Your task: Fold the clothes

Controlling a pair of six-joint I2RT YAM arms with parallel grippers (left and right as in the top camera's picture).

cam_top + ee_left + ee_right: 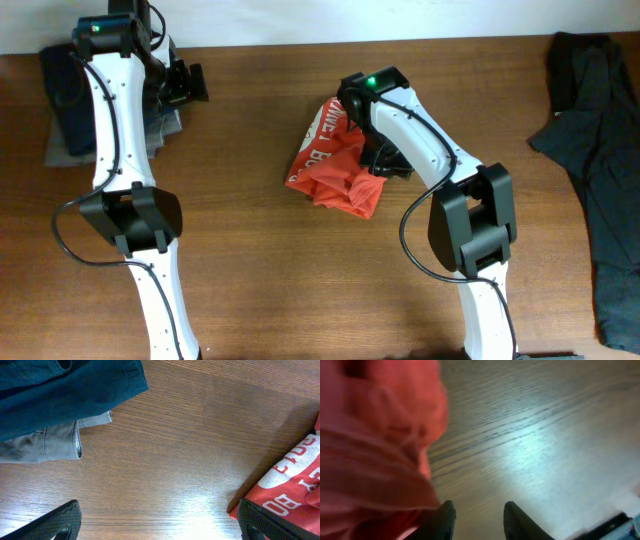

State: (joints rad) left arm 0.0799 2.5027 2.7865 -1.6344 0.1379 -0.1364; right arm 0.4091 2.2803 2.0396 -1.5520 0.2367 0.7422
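The clothes in play are a red-orange T-shirt (335, 165) with white lettering, lying crumpled near the table's middle. My right gripper (386, 162) hangs low at the shirt's right edge. In the right wrist view its fingers (445, 519) stand partly apart with bare wood between them, and blurred red cloth (375, 445) bulges just to their left, against the left finger. My left gripper (186, 84) is at the back left, wide open over bare wood (162, 527). The shirt's lettered corner (292, 490) shows beside its right fingertip.
A stack of folded garments (68, 112) sits at the back left corner, dark blue cloth (65, 390) over grey (45, 445). A dark garment (598, 150) sprawls along the table's right side. Bare wood lies between the shirt and the stack.
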